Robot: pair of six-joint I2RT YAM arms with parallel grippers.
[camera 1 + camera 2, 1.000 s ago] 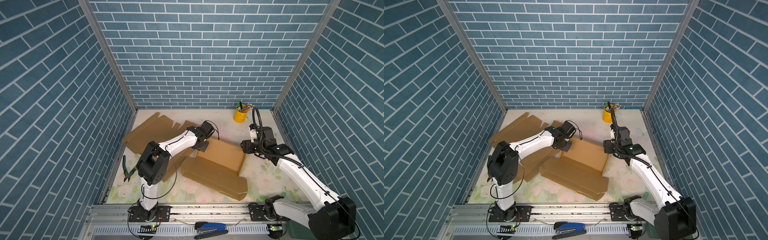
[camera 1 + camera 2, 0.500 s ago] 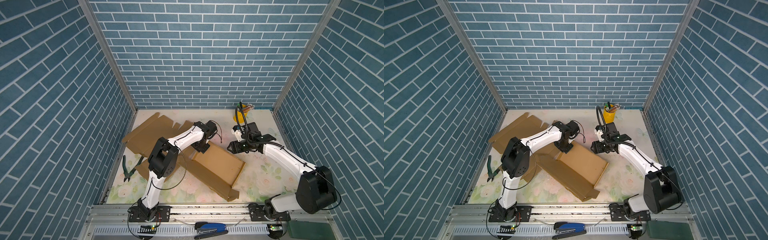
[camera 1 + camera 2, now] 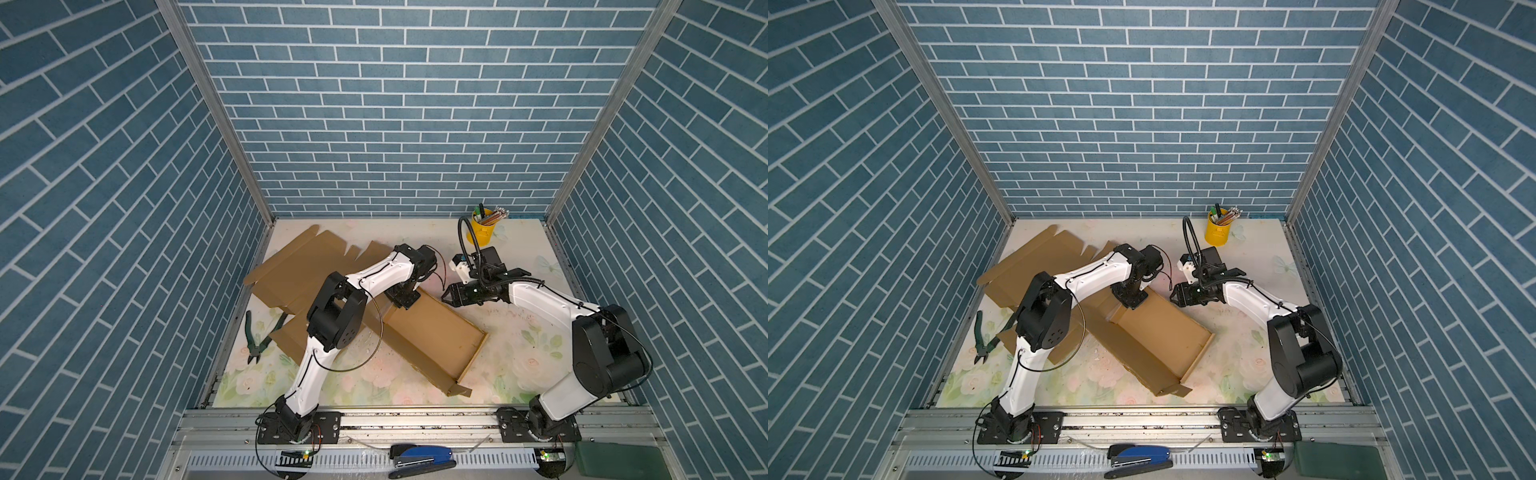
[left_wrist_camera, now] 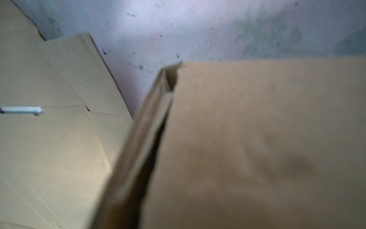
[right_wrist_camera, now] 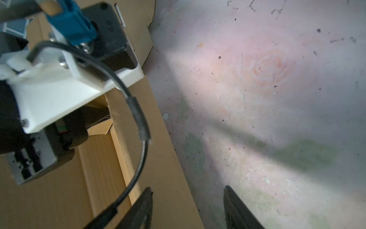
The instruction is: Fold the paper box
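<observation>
Box: the paper box [image 3: 432, 332] lies mid-counter. Its open tray runs toward 5 o'clock, and its flat, unfolded panels spread toward 10 o'clock.
Left jaws: the left gripper [image 3: 402, 300] points down onto the tray's 11 o'clock corner. Its jaws are hidden, so I cannot tell whether they are apart or pinching.
Right jaws: the right gripper [image 3: 445, 296] hovers just beside the tray's 1 o'clock edge, with its jaws apart and nothing between them.
Risk, spring-back: the raised walls look only creased, so if the corner is let go they may flop outward.
Risk, sliding: a sideways push from the right could shove the light box instead of folding it.
Risk, snag: the left wrist's cable [image 5: 138, 123] loops close to the right fingers, and the two arms are crowded together.
Surface: the counter [image 3: 519, 345] has a pale floral cover that is scuffed and speckled and probably slick.
Room: blue brick-pattern walls [image 3: 395, 104] stand on three sides. A yellow cup [image 3: 482, 232] sits at 1 o'clock, pliers [image 3: 259, 340] at 8 o'clock and a stapler [image 3: 419, 457] at 6 o'clock.
</observation>
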